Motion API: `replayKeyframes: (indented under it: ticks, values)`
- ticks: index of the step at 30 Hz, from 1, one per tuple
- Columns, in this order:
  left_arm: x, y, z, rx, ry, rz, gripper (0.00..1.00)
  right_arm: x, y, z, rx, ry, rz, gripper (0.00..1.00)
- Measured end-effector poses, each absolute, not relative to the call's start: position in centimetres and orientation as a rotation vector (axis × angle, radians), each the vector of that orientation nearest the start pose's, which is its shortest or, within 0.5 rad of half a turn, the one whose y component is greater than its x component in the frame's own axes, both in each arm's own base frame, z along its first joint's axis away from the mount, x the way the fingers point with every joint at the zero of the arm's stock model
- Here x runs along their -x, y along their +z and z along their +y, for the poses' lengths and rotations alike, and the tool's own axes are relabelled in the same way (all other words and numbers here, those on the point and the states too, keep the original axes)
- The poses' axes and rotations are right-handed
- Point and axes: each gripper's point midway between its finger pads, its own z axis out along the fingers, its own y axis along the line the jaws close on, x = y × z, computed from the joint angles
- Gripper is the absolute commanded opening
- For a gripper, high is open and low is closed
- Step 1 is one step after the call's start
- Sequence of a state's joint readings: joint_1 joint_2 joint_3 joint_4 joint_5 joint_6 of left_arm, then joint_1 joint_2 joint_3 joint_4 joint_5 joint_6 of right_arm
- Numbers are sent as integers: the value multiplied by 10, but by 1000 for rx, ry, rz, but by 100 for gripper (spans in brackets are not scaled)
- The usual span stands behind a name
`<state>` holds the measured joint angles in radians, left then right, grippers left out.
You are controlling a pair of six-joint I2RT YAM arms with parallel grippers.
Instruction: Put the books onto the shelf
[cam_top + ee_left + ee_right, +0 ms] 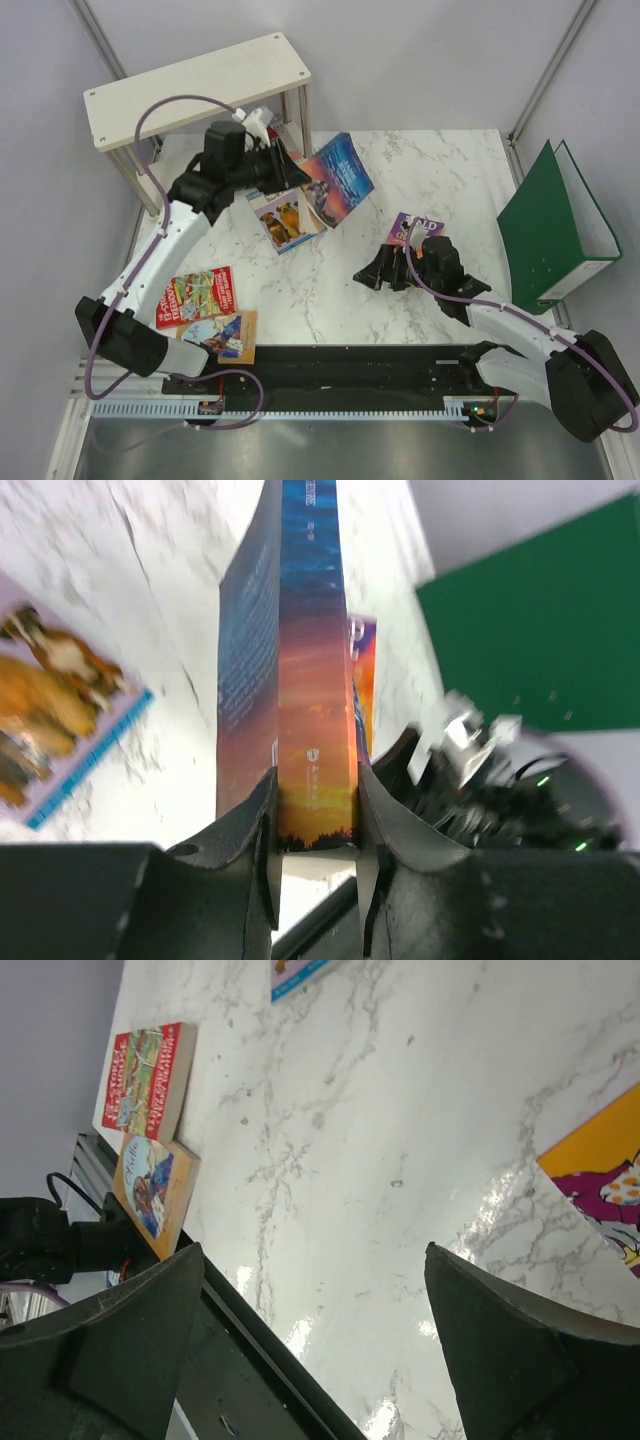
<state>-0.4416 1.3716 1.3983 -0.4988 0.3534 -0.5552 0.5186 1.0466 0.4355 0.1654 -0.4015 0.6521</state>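
Your left gripper clamped the blue paperback, whose long axis apparently pointed away from the shelf at the tabletop's far-left corner. Your right gripper gaped open and empty.

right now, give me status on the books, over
Left gripper shut on blue book, held up near shelf. Right gripper open, empty, over table. Dog-cover book flat beneath left wrist.
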Motion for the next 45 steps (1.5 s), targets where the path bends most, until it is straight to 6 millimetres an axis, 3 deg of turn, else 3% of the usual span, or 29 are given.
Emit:
replayKeyframes:
  ticks: [6,10,13,16,22,38,45]
  values:
    - [-390,395,-199,-31,-971,1961,2,-212,75,231,81,1126,2272,98]
    - [-415,452,-155,29,-938,1808,2,-200,49,227,49,1136,2338,98]
    - [-423,473,-122,105,-902,1737,2,-201,48,230,54,1159,2324,98]
    - [-432,475,-88,224,-868,1694,2,-202,48,232,62,1175,2309,98]
    - [-440,445,-38,518,-779,1665,2,-202,47,236,72,1201,2286,98]
    - [-416,450,30,864,-506,1442,2,-205,48,239,82,1222,2269,98]
    - [-422,449,38,891,-473,1434,2,-205,48,240,84,1231,2267,98]
